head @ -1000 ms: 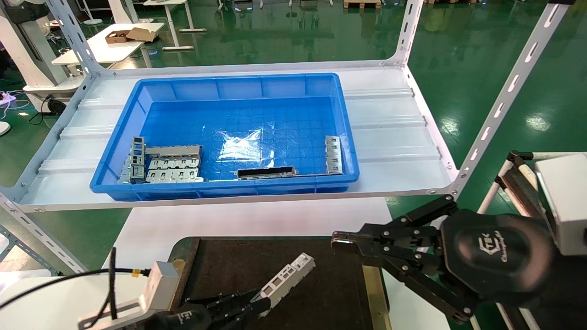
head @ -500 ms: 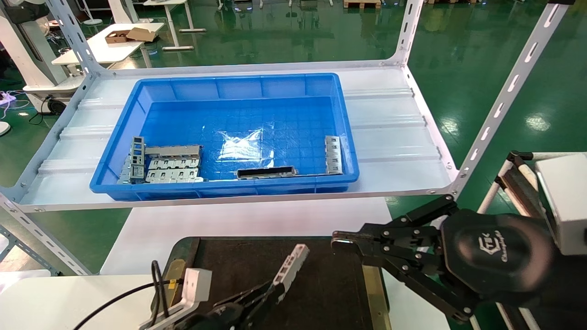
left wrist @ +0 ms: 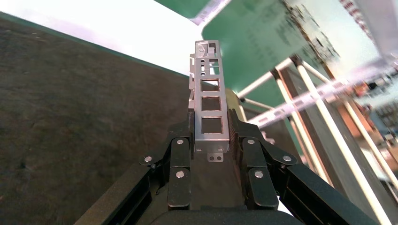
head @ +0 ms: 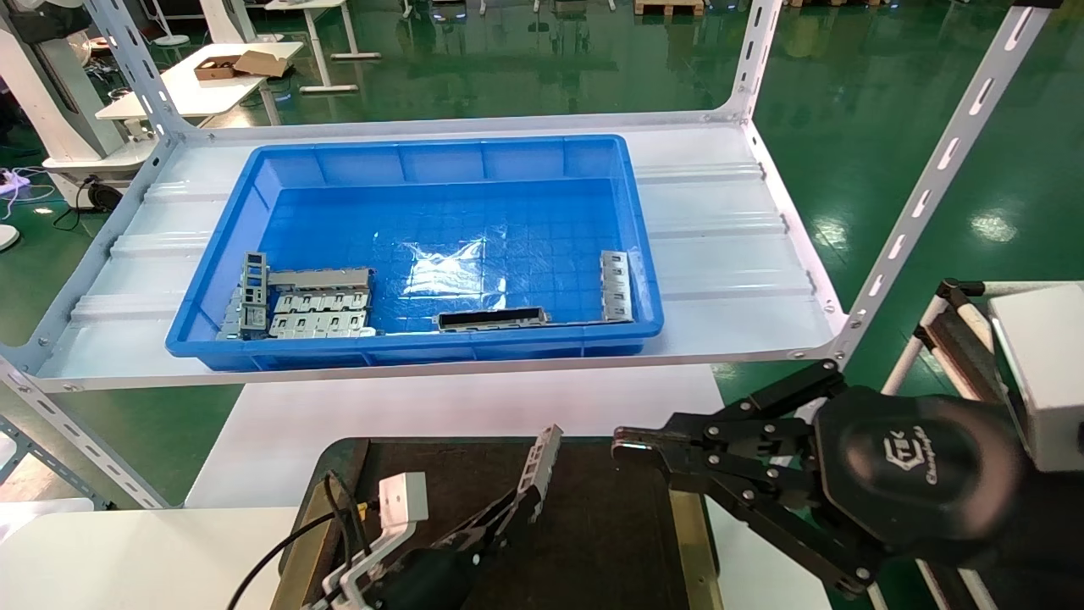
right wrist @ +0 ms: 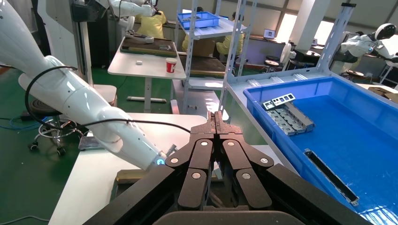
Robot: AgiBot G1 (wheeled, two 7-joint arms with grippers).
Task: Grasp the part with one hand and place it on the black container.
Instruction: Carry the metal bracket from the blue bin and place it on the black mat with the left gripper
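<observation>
Silver sheet metal identifies the part (head: 540, 462), a slim box with a row of square cut-out windows along one face. The left gripper (head: 514, 512) pinches one end between both fingers (left wrist: 179, 154), so the part stands out beyond the fingertips, tilted slightly downward and clear of the tray below. The left wrist view shows the windowed face (left wrist: 210, 105) turned toward that camera, with the fingers pressed against the two long sides.

Below the held part lies the black container (head: 593, 542), a flat matte tray with a brass-coloured strip (head: 694, 542) along its right edge, resting on the white surface (head: 279, 432). The part is above the tray's middle area, not touching it.

The right gripper (head: 631, 445) hangs idle above the tray's right edge, fingers (right wrist: 217, 123) pressed together and holding nothing.

On the shelf (head: 728, 246) behind, the blue bin (head: 423, 161) holds a cluster of grey perforated pieces (head: 305, 305), a long piece with a dark interior (head: 491, 318) and one further piece (head: 616, 285) by its right wall.
</observation>
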